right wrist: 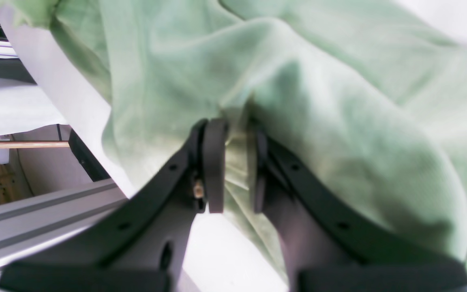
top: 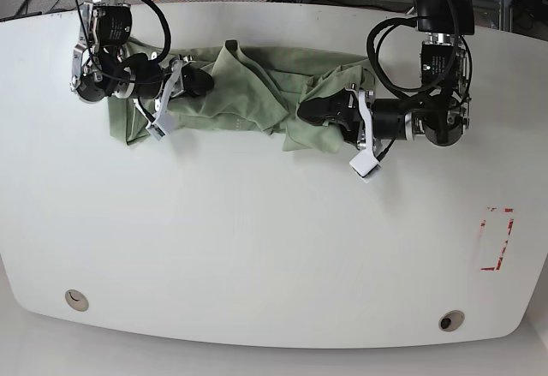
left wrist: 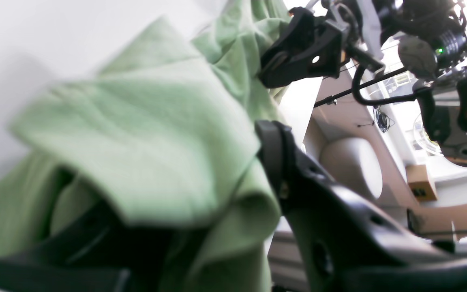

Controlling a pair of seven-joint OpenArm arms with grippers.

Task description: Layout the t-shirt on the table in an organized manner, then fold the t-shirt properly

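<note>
The pale green t-shirt (top: 248, 102) lies bunched and stretched sideways across the far part of the white table (top: 257, 247). My right gripper (top: 199, 81) is at the shirt's left part. In the right wrist view this gripper (right wrist: 233, 162) is shut on a fold of the t-shirt (right wrist: 339, 121). My left gripper (top: 310, 110) is at the shirt's right part. In the left wrist view that gripper (left wrist: 168, 162) stands open, its fingers (left wrist: 278, 162) wide apart with a thick fold of the t-shirt (left wrist: 148, 134) draped between them and one fingertip hidden under cloth.
A red rectangular marking (top: 495, 239) is on the table at the right. Two round grommet holes (top: 76, 300) (top: 450, 319) sit near the front edge. Cables and floor lie beyond the far edge. The other arm (left wrist: 306, 52) shows at the top of the left wrist view.
</note>
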